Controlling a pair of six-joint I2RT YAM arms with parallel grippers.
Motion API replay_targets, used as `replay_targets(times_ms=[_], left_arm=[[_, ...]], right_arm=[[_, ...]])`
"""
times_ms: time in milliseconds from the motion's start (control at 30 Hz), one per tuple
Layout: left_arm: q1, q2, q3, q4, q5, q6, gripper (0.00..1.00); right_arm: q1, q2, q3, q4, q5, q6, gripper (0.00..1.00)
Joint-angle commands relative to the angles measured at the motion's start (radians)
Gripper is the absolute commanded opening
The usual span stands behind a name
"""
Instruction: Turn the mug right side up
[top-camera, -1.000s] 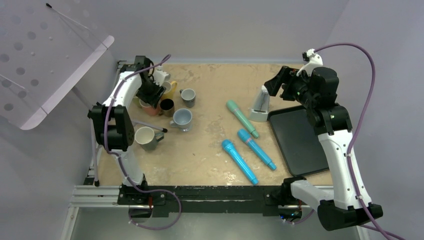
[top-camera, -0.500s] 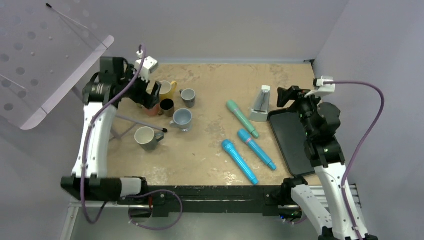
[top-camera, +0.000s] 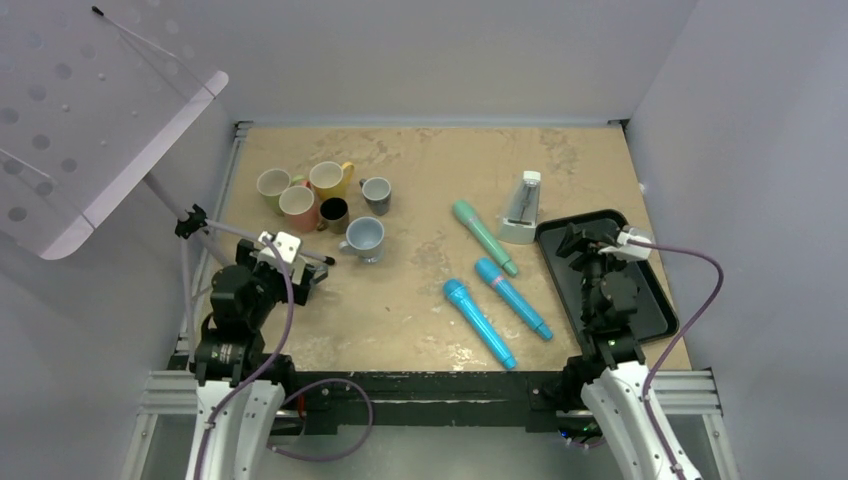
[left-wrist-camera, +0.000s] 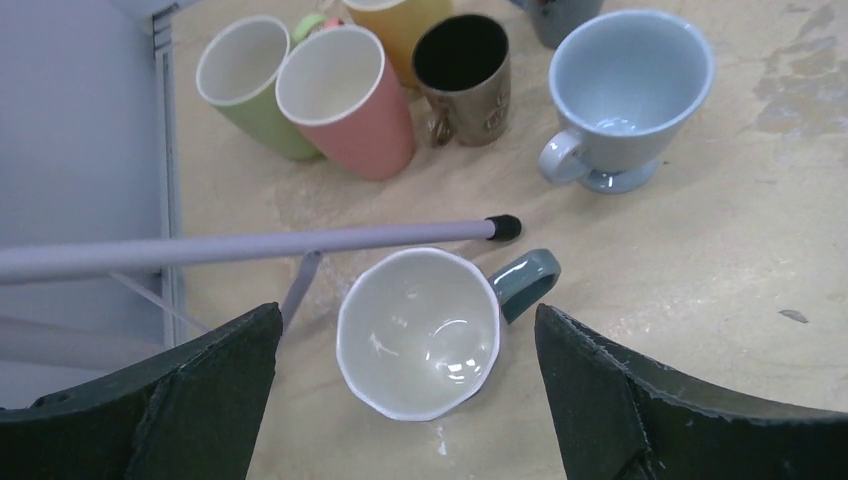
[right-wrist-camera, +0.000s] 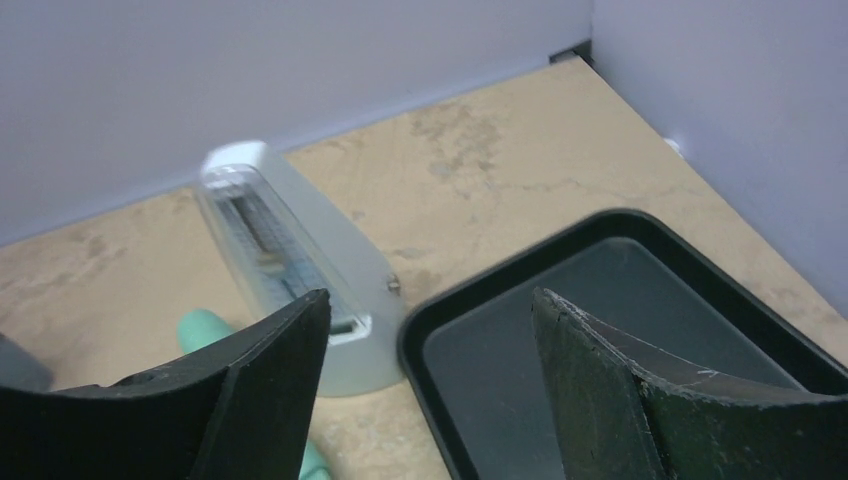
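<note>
Standing mouth-up just beside the tip of the stand leg (left-wrist-camera: 250, 243), the mug (left-wrist-camera: 418, 332) sits below the left gripper (left-wrist-camera: 405, 312), which is spread wide and empty, like the right gripper (right-wrist-camera: 430, 300). A careless dip could knock the mug over against that leg.

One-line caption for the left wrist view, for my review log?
Left gripper, jaws open, above the upright white-lined mug; a stand leg passes just beyond it.

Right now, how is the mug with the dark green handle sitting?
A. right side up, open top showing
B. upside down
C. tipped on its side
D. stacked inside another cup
A: in the left wrist view the mug stands on the table with its rim and shiny white inside facing up.
</note>
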Motion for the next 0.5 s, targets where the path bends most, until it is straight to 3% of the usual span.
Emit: replay_targets(times_ms=[0,100,467], left_arm=[[0.0,-0.064,-0.122,0.172,-0.125,-0.11,1.0],[-0.001,-0.032,-0.159,0.195,-0.215,-0.143,1.0],[-0.001,0.044,-0.15,0.214,-0.252,-0.143,1.0]], right_arm=[[-0.002,-0.008,-0.081,0.12,0.113,-0.052,0.77],[-0.003,-0.017,-0.113,0.141,0.115,-0.074,0.77],[-0.003,0.026,-0.144,0.217,0.07,-0.07,0.77]])
